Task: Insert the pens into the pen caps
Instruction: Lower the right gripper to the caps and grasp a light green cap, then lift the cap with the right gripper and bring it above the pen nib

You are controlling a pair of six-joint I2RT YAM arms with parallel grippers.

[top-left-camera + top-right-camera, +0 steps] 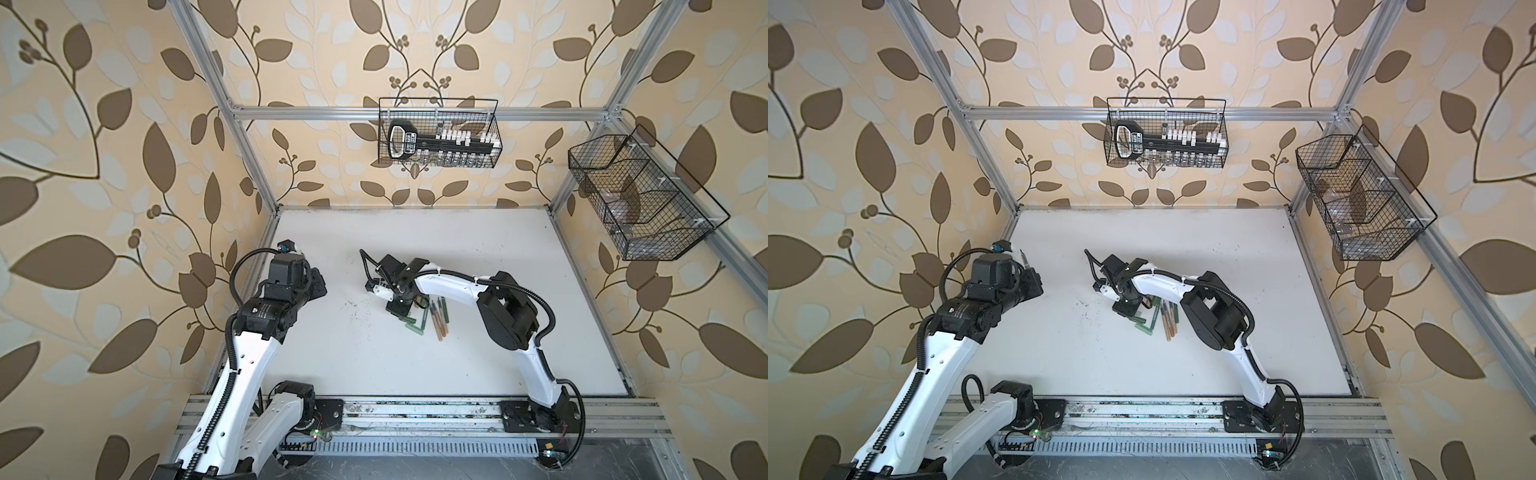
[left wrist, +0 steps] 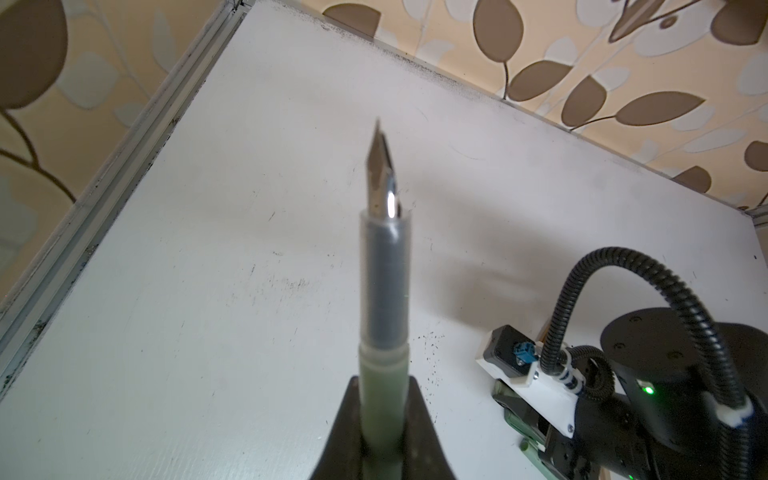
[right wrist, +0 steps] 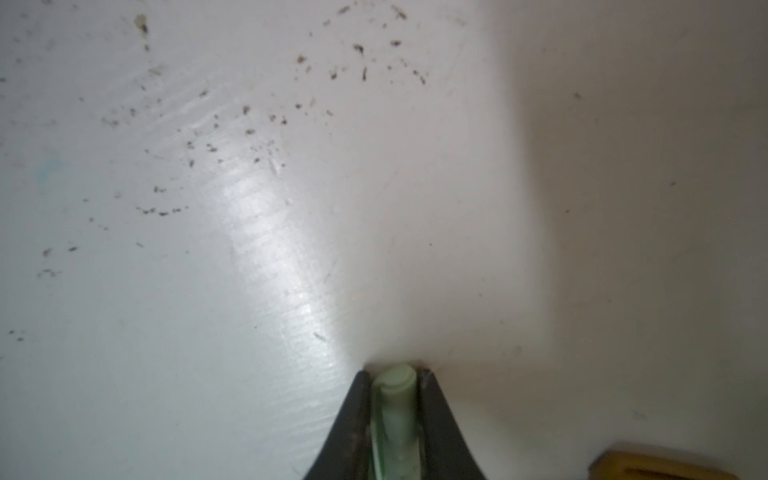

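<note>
Beside pens [image 1: 437, 322], right claw [image 3: 397, 371] down, pinching cap [image 3: 395, 415]

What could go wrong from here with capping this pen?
The right gripper grips the mint cap near its end, so it could pivot or slip. The left gripper holds the pen low, leaving its nib far out; slight misalignment might jam it against the cap's rim.

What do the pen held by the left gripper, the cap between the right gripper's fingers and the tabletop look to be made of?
The pen looks like plastic: matte pale-green barrel, translucent grip section; its nib glints like metal. The cap seems smooth pale-mint plastic. The tabletop is a white semi-gloss board, perhaps laminate, given the soft glare streak.
</note>
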